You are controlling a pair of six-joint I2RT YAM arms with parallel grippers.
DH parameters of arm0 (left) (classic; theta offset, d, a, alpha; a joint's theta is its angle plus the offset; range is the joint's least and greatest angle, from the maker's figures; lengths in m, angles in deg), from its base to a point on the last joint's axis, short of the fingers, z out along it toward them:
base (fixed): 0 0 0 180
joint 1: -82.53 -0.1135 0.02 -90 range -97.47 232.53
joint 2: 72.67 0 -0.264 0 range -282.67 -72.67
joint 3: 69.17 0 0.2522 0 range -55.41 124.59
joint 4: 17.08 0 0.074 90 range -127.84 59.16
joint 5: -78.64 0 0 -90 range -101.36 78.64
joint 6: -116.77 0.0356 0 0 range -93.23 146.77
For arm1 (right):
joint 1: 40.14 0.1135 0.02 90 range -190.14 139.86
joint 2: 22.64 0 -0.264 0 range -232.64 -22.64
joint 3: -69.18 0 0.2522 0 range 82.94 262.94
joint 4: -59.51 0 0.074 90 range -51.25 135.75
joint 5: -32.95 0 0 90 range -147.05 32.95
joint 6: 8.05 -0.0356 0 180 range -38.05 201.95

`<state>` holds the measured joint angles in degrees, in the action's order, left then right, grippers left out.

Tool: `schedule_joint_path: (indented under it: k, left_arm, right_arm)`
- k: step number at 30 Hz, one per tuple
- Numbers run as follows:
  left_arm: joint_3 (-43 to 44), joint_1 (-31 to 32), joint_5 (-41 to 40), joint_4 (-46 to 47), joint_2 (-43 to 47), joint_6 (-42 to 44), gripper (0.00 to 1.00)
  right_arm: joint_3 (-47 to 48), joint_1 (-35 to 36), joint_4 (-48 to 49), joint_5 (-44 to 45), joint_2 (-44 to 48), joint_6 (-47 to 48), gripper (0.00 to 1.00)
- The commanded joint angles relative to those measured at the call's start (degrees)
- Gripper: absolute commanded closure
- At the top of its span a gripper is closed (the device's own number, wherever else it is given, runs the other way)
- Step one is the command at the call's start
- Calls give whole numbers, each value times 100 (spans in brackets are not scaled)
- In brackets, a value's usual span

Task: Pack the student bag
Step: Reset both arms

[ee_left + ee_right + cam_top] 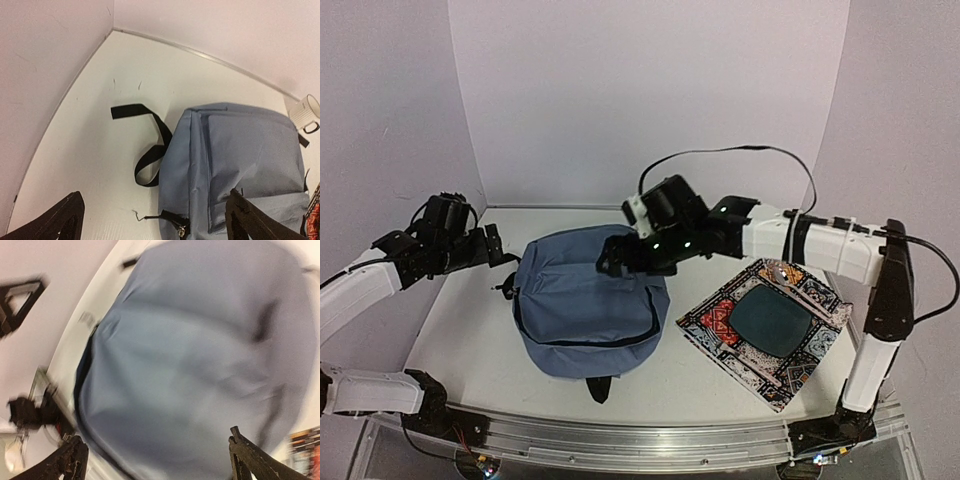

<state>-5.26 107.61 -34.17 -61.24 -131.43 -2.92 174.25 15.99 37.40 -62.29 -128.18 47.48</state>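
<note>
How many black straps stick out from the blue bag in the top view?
2. One strap at the student bag's left edge, another strap at its near edge. More may be hidden underneath.

Patterned mat point(765, 330) on table point(460, 340), r. side.

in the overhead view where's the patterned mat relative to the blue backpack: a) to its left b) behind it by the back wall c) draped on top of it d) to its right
d: in the top view the patterned mat lies flat on the table to the right of the student bag, which sits in the middle.
</note>
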Motion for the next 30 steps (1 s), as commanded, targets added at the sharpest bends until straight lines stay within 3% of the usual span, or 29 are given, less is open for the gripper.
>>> schedule_joint_path:
  k: [1, 9, 17, 24, 30]
  left_arm:
    - [644, -250, -282, 106, 163, 184, 0]
    - [727, -1154, 336, 157, 588, 56, 0]
    - [697, -1621, 175, 230, 1362, 268, 0]
    - [259, -1614, -560, 643, 2918, 794, 0]
    - [-411, -1613, -607, 671, 3910, 1197, 0]
  right_arm:
    - [-413, -922, -109, 1252, 869, 497, 2]
    - [-1616, -2250, 361, 2381, 2549, 766, 2]
    - [-2881, -2481, 635, 4075, 4941, 1760, 2]
    - [-4117, -2478, 910, 4308, 7191, 2143, 2]
    - [-4985, -2482, 1133, 4243, 8311, 2806, 2]
